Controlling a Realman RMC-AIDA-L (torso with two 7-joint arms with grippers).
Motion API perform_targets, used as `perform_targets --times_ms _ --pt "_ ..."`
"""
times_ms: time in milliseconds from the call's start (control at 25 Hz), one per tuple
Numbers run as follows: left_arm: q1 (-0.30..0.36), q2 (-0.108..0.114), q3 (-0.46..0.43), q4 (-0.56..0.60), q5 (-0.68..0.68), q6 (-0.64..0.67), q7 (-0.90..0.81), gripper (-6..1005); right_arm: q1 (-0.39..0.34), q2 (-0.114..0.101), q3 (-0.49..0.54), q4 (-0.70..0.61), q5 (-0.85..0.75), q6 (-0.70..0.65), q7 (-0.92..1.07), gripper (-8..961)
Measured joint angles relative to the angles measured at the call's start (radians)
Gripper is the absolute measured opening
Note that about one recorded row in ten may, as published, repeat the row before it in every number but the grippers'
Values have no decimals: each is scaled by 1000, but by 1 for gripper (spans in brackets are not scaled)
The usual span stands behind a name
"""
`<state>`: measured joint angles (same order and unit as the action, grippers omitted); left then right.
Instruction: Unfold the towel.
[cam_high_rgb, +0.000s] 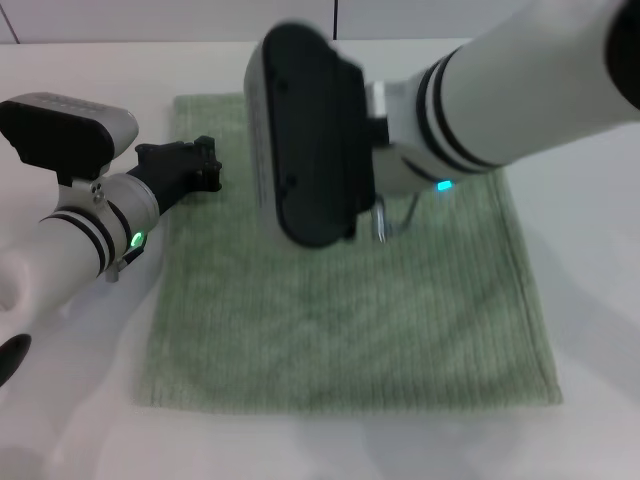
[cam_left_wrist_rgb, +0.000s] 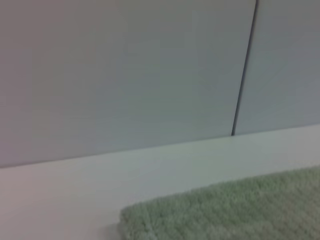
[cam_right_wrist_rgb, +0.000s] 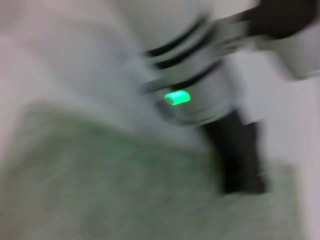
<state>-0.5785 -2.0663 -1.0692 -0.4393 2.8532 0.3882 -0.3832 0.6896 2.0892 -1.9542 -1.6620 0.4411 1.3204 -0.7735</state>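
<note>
The pale green towel (cam_high_rgb: 340, 310) lies spread flat on the white table, its ribbed face up. My left gripper (cam_high_rgb: 203, 165) sits low at the towel's left edge, near the far left corner. The right wrist view, blurred, shows the left gripper (cam_right_wrist_rgb: 244, 175) touching down on the towel (cam_right_wrist_rgb: 100, 190). The left wrist view shows a towel corner (cam_left_wrist_rgb: 230, 212) close by. My right arm reaches in from the right, above the far part of the towel. Its black end block (cam_high_rgb: 310, 140) hovers over the cloth and hides the fingers.
The white table (cam_high_rgb: 590, 260) surrounds the towel on all sides. A pale wall (cam_left_wrist_rgb: 125, 75) with a dark vertical seam (cam_left_wrist_rgb: 245, 70) stands just behind the table's far edge.
</note>
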Motion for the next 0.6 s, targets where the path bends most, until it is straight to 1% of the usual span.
perform_targets --times_ms 40,160,200,280,440,600 --pt "5 0 0 -1 0 15 0 102 -17 0 -2 -11 -17 -40 2 309" --pt "42 2 0 -11 0 113 -4 104 -106 0 -14 -57 -78 -230 6 310" --pt "62 3 -2 -16 0 170 -5 104 -124 1 -14 -62 -84 -272 7 311" --pt "102 5 -7 -19 0 296 -4 105 -176 3 -14 -65 -94 -396 13 312" --pt "172 5 -59 -12 0 534 2 106 -263 4 -8 -26 -96 -656 53 313" --pt "209 5 -102 6 0 667 2 108 -338 3 -9 26 -94 -909 61 315"
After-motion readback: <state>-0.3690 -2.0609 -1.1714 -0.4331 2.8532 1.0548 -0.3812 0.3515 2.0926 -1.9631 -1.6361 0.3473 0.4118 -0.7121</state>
